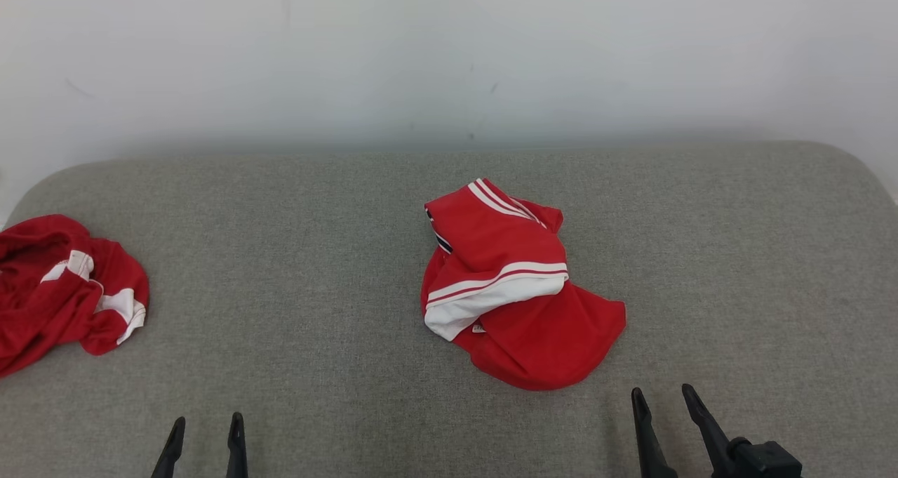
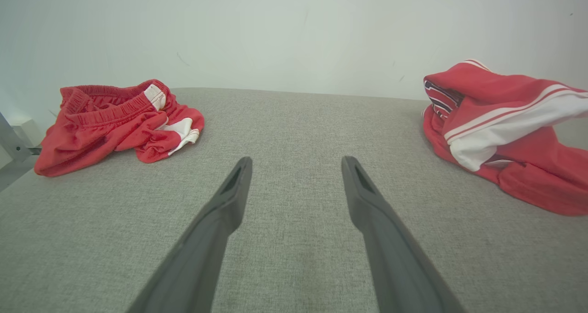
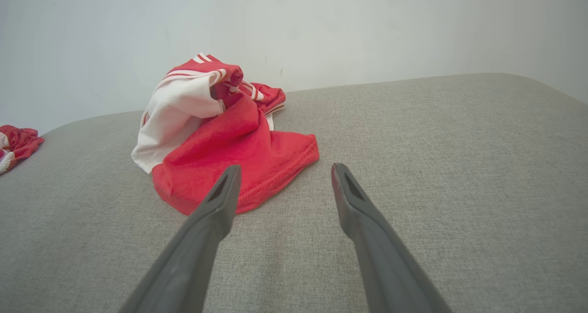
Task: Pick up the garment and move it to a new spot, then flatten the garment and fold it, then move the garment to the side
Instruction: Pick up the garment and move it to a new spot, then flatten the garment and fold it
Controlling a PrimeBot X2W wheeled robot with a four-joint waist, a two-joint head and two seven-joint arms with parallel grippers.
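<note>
Both claws stand wide open and hold nothing. The left claw (image 1: 208,423) rises at the lower left of the head view and the right claw (image 1: 662,394) at the lower right, each over bare cushion (image 1: 302,267). The garment (image 1: 519,288), red with white stripes, lies crumpled near the middle of the cushion. Its near hem is just ahead of the right claw and a little to that claw's left, with a strip of grey between them. A second red garment (image 1: 63,288) is bunched at the cushion's left edge, well apart from the first. Open cloth runs between the two heaps and on to the rounded right corner. A pale wall (image 1: 449,43) closes the far edge.
</note>
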